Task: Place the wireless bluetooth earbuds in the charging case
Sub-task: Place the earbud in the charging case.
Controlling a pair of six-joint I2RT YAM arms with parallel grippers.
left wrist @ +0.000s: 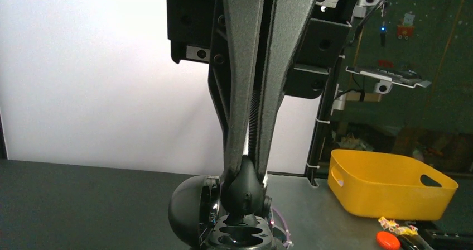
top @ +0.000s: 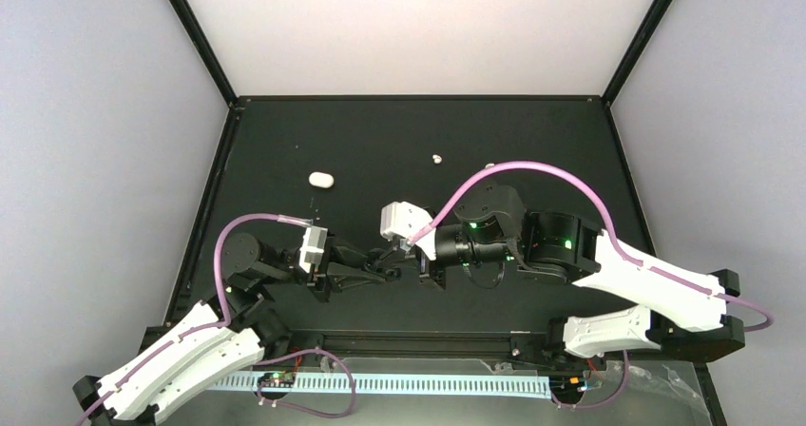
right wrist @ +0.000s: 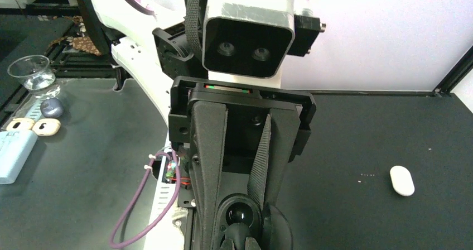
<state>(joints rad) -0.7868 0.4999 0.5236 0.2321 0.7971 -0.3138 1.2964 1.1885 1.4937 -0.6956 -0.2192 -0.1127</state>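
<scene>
Two arms meet at the open charging case [left wrist: 188, 214].
The left gripper [right wrist: 241, 219] pinches the case tight. The right gripper [left wrist: 245, 191] is squeezed shut just above it. One white earbud [top: 436, 159] lies far away on the table [top: 532, 141].

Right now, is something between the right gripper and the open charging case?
Yes, a black earbud at its fingertips; the right gripper points straight at the open wells of the charging case, and its lid is swung aside.
</scene>
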